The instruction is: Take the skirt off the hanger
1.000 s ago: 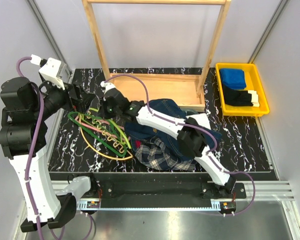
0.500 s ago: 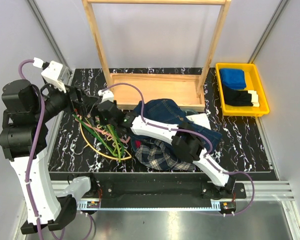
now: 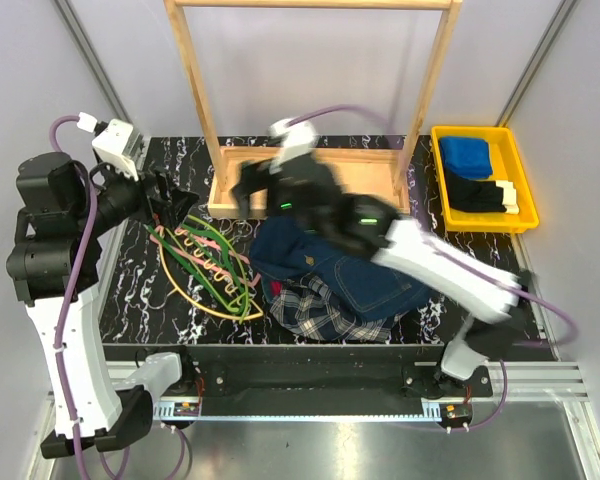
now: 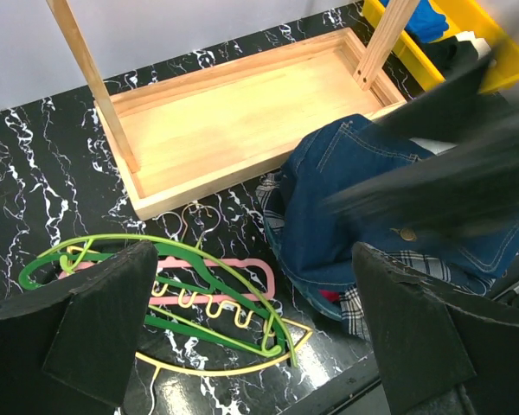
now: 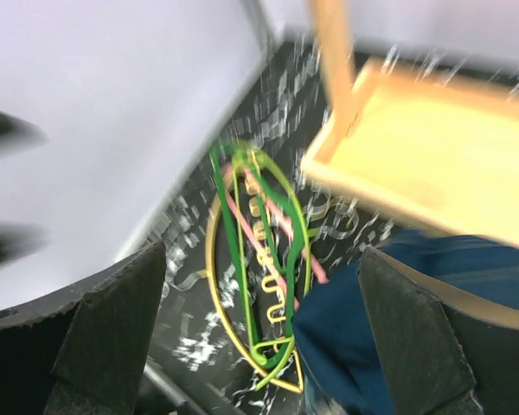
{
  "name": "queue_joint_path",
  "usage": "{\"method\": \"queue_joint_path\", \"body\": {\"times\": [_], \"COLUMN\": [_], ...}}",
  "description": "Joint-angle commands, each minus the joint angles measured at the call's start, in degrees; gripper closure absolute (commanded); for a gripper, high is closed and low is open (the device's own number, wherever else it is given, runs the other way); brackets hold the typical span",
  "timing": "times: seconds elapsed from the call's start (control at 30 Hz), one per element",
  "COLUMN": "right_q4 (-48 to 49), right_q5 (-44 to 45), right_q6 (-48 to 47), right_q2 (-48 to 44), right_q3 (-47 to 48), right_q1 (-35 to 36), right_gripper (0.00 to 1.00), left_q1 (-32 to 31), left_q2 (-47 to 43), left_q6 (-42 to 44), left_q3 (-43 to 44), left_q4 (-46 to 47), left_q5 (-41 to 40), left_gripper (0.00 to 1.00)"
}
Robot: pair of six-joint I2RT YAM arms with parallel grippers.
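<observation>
The plaid skirt (image 3: pixel 325 312) lies crumpled near the table's front edge, mostly under a denim garment (image 3: pixel 325 262); in the left wrist view only a strip of the skirt (image 4: pixel 356 309) shows. The dark green hanger (image 3: pixel 212 278) lies flat in a tangle of hangers left of the skirt, apart from it, also in the left wrist view as the hanger (image 4: pixel 193 272) and in the right wrist view as the hanger (image 5: pixel 228 232). My left gripper (image 3: pixel 173 205) (image 4: pixel 255 333) hovers open above the tangle. My right gripper (image 3: pixel 248 195) (image 5: pixel 268 337), blurred, is open, empty, and raised over the wooden base.
Lime-green (image 4: pixel 242 275), pale yellow (image 4: pixel 209 364) and pink (image 4: pixel 258 264) hangers are tangled with the dark green one. A wooden rack with a tray base (image 3: pixel 365 205) stands behind. A yellow bin (image 3: pixel 525 215) of clothes sits at the right. A bit of red cloth (image 4: pixel 329 296) peeks from under the denim.
My right gripper has opened, let go of the hangers and swung up and right toward the rack. The hanger tangle has settled on the table. The left gripper has barely moved.
</observation>
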Motion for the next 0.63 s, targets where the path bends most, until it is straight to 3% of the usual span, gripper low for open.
{"method": "queue_joint_path", "body": {"times": [0.0,0.07,0.23,0.4,0.6], "right_q4": [-18.30,-27.19,-32.40,-33.28,-35.04], "right_q5": [7.75,9.86,7.67,6.71,6.27], "right_q6": [0.01,2.03,4.05,7.66,6.44], "right_q2": [-16.28,-21.54,-32.27,-33.17,-29.48], "right_q3": [7.66,10.50,8.85,5.24,7.96], "right_q1": [-0.07,-0.07,-0.07,-0.07,-0.07], "right_gripper": [0.00,0.00,0.00,0.00,0.00], "left_q1": [0.31,0.22,0.22,0.31,0.22], "left_q2": [-0.29,-0.55,0.14,0.41,-0.38], "left_q6": [-0.68,-1.21,-3.41,-4.81,-4.90], "left_q3": [0.63,0.46,-0.51,-3.06,-3.94], "left_q4": [3.07,3.07,3.07,4.91,5.09], "left_q5": [-1.55,-1.73,-0.59,-2.26,-3.31], "left_gripper": [0.01,0.01,0.01,0.01,0.01]}}
